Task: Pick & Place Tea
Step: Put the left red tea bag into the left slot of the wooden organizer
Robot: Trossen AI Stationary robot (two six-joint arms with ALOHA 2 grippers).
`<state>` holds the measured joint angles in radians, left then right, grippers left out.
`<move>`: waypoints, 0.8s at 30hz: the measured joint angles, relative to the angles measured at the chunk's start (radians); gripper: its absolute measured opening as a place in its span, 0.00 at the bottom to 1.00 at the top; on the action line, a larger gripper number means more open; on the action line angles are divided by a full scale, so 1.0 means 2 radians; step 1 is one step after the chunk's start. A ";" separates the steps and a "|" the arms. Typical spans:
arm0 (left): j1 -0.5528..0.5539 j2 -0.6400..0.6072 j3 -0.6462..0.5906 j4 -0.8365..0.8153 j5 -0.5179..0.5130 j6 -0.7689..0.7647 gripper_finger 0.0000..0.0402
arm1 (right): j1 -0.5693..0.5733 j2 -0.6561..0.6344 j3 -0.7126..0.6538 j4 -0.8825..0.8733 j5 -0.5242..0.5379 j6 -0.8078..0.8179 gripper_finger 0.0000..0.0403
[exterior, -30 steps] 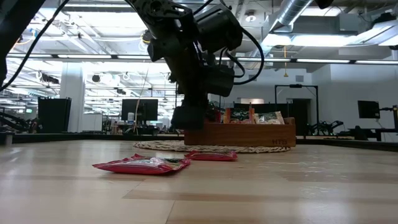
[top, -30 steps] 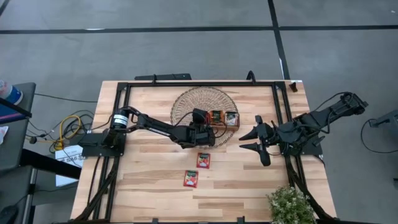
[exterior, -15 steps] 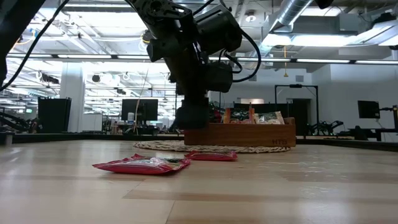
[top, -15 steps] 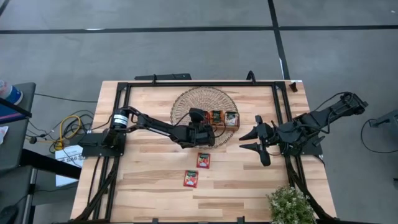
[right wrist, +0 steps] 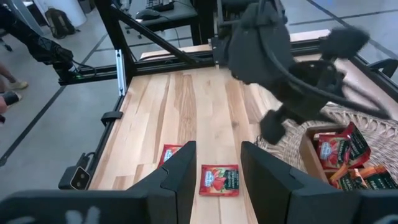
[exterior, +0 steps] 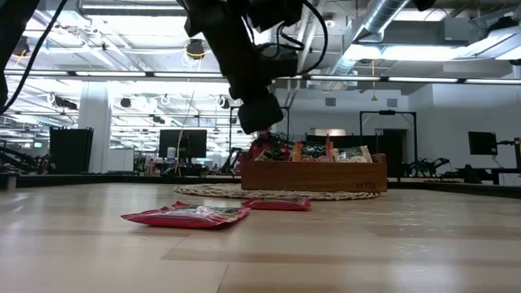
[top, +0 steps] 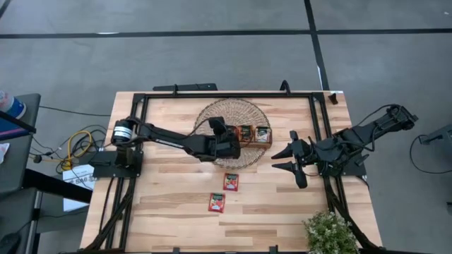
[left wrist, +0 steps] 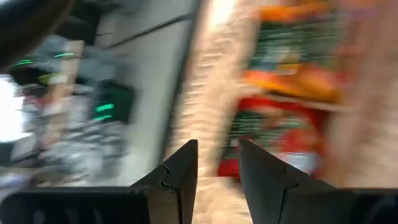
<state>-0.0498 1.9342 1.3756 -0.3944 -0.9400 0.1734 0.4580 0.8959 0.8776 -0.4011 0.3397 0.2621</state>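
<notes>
My left gripper (top: pixel 227 147) (exterior: pixel 262 122) hangs open above the left end of the brown wooden tray (top: pixel 256 134) (exterior: pixel 326 175), which stands on a round woven mat (top: pixel 212 116). Its fingers (left wrist: pixel 185 168) hold nothing. Red sachets (right wrist: pixel 333 152) (exterior: pixel 264 148) (left wrist: pixel 267 134) stand in the tray's left compartment, with orange and pale ones in the compartments beside it. Two red sachets lie flat on the table, one (top: pixel 231 181) (right wrist: pixel 219 180) near the mat and one (top: pixel 216 202) (exterior: pixel 187 216) closer to the near edge. My right gripper (top: pixel 281 160) (right wrist: pixel 217 180) waits open at the table's right.
A black frame rail (top: pixel 226 94) runs along the table's far edge and down both sides. A potted plant (top: pixel 328 233) stands at the near right corner. Bare wood (top: pixel 162 204) lies left of the two loose sachets.
My left gripper has risen from low at the tray's left end to well above it, with the arm stretched out more. The red sachets in the left compartment, hidden behind the gripper before, now show. My right arm kept still.
</notes>
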 joint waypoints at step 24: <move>0.033 -0.001 -0.001 -0.031 0.164 0.183 0.26 | 0.000 0.000 0.000 0.011 0.000 0.000 0.29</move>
<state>0.0170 1.9327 1.3743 -0.4572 -0.6118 0.5389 0.4580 0.8961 0.8776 -0.3794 0.3393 0.2619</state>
